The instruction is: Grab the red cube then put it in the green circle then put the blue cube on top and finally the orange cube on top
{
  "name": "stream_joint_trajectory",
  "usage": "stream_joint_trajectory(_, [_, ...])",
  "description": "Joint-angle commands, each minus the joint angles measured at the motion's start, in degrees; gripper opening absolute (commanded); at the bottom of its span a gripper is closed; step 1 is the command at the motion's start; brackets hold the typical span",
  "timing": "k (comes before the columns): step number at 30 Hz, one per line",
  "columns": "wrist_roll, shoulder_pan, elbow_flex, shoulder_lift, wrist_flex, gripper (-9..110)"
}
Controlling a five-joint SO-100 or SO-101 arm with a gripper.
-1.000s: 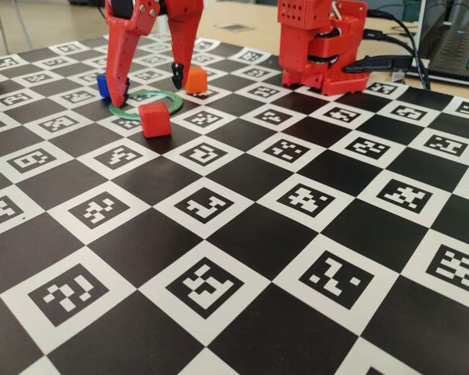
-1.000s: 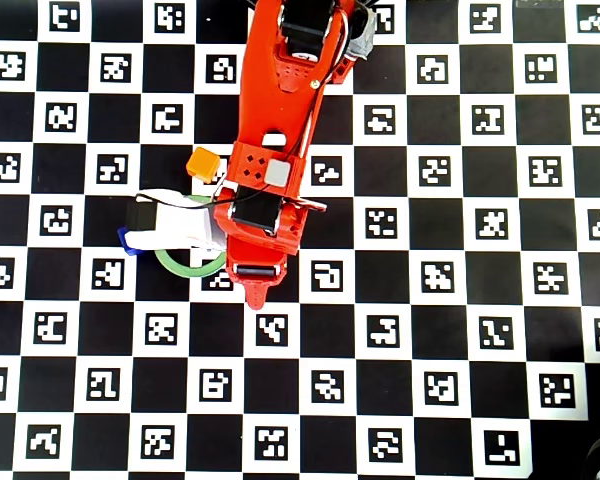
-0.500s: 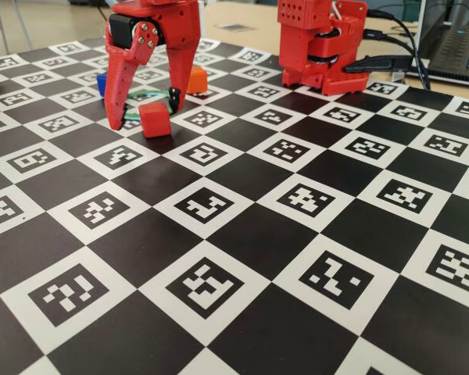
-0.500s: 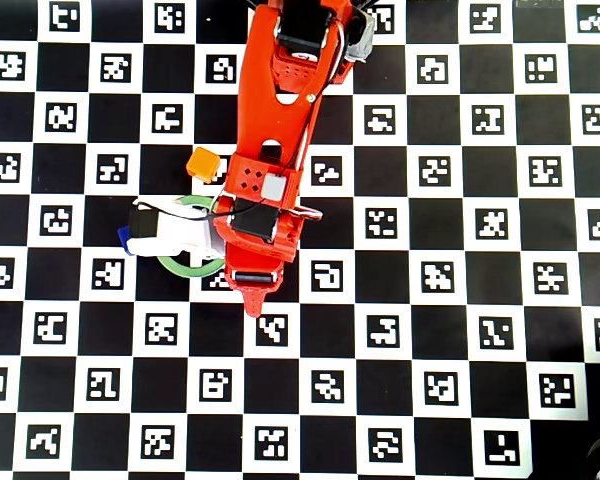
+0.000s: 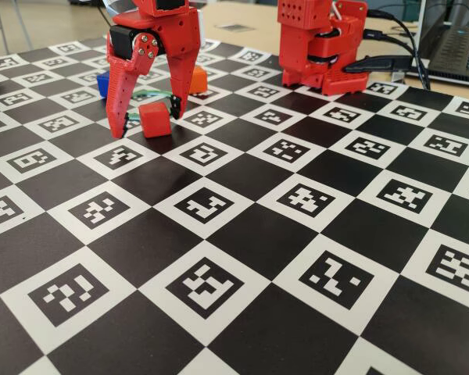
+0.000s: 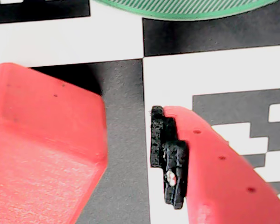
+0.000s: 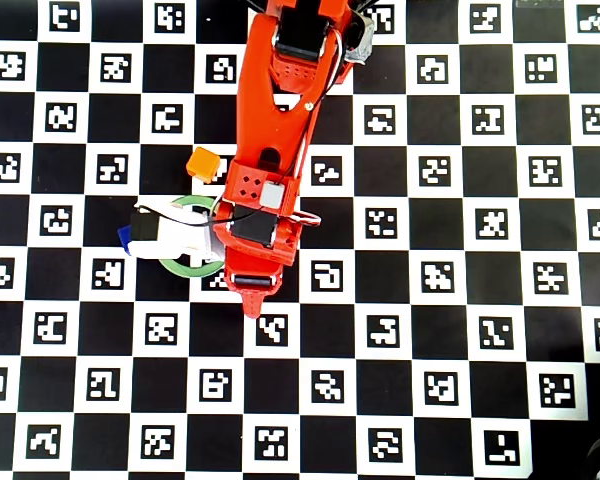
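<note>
Fingers spread, grasping nothing; gripper point(image 5: 148, 123) lowered astride red cube point(image 5: 154, 119), upper left of fixed view, ready to clamp; green circle point(image 5: 150, 95) behind.

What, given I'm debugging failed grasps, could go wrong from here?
1. The open gripper straddles the red cube, which looks turned relative to the fingers; closing may catch a corner and twist it out.
2. The thin green circle lies right behind the fingertips, so a low sweep could drag it.
3. The blue cube and orange cube sit close to the circle; placing could knock them.
</note>
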Motion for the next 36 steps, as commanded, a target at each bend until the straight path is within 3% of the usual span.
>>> stream_joint_trajectory(1, [1.23, -0.35, -2.29, 1.32, -0.44, 43])
stream_joint_trajectory(36, [21.45, -1.41, -5.98, -0.35, -2.29, 43])
